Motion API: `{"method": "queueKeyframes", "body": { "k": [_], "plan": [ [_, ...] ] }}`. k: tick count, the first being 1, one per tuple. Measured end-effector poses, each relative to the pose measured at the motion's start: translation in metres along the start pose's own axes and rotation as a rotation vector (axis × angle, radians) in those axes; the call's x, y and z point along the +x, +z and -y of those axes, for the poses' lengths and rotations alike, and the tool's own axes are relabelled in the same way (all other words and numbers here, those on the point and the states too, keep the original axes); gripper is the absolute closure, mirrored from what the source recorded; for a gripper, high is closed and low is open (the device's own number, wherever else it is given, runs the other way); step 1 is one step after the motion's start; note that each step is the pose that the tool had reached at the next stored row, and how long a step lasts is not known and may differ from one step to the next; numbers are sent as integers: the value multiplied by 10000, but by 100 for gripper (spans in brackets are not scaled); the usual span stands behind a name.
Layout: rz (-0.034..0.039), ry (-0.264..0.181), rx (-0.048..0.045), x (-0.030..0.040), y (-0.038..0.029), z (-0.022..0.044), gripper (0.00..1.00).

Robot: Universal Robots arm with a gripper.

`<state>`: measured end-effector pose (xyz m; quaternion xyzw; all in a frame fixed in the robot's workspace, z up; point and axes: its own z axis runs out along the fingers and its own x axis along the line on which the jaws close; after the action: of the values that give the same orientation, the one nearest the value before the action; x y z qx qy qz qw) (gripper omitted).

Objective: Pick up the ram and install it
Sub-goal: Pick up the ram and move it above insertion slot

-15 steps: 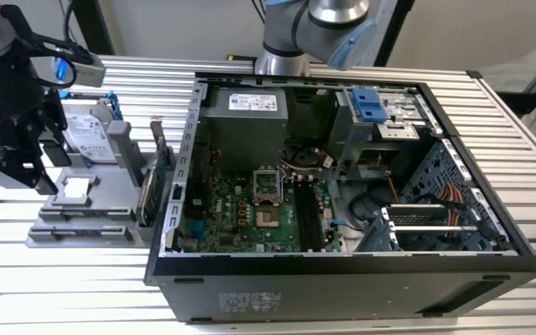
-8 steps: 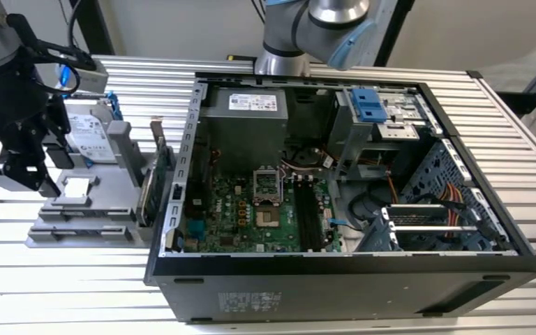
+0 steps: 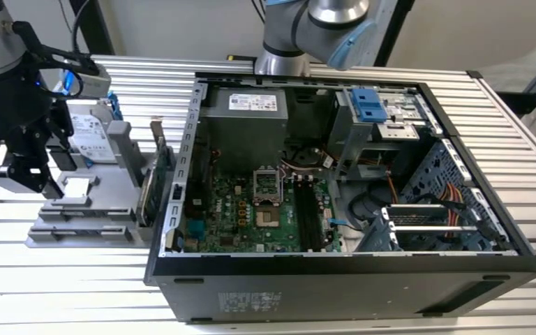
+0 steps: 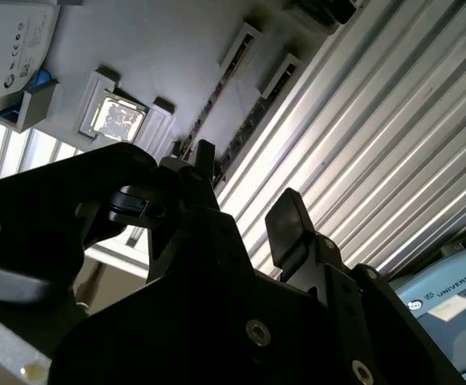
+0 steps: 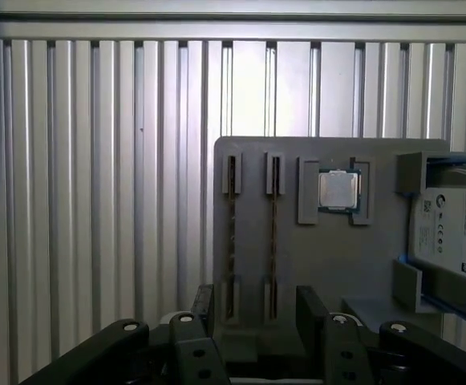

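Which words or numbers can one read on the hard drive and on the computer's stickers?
Hard drive label: print too small to read.
Power supply sticker: too small to read.
Computer case sticker, on the outer wall: too small to read.
None of these can be quoted.

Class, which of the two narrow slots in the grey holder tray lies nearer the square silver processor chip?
The slot right beside the chip; the other slot sits nearer the tray's outer edge.

We see a worktop [image 3: 54,293] of ribbed silver aluminium slats, glossy with bright light streaks; beyond its far edge lies a plain pale surface [image 3: 463,31].
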<state>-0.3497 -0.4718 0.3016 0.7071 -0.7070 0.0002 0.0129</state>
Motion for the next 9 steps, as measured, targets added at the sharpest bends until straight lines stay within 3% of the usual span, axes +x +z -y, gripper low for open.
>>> {"method": "queueKeyframes", "body": {
  "k": [9],
  "plan": [
    [-15, 0, 1, -23, 68, -16, 0]
  ]
}}
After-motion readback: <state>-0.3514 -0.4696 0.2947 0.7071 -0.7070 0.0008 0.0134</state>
